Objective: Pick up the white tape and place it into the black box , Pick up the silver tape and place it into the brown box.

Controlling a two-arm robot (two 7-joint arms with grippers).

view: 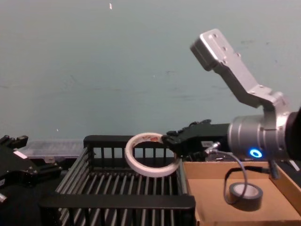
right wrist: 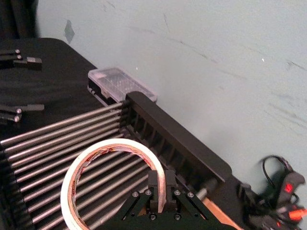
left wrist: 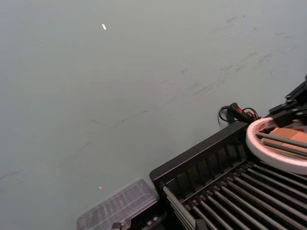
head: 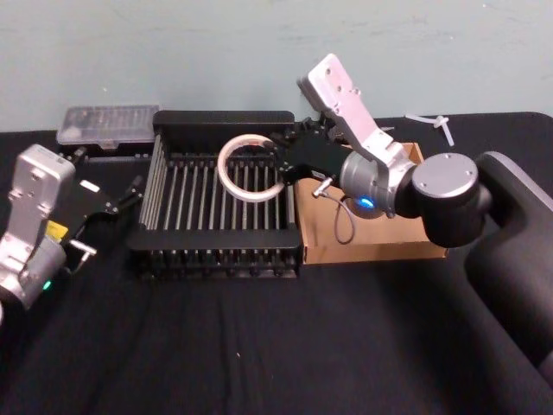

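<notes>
Silver tape (view: 245, 195) lay flat in the brown box (view: 214, 207), nearest the chest camera. Right gripper (head: 278, 166) was clamped on the rim of the white tape (head: 249, 169), holding the ring tilted in the air over the slatted base of the black box (head: 216, 256), near its right wall. Left gripper (head: 136, 188) was parked open above the desk (head: 259, 346), just left of the black box. Clear plastic case (head: 108, 126) sat left of the crate's back left corner.
</notes>
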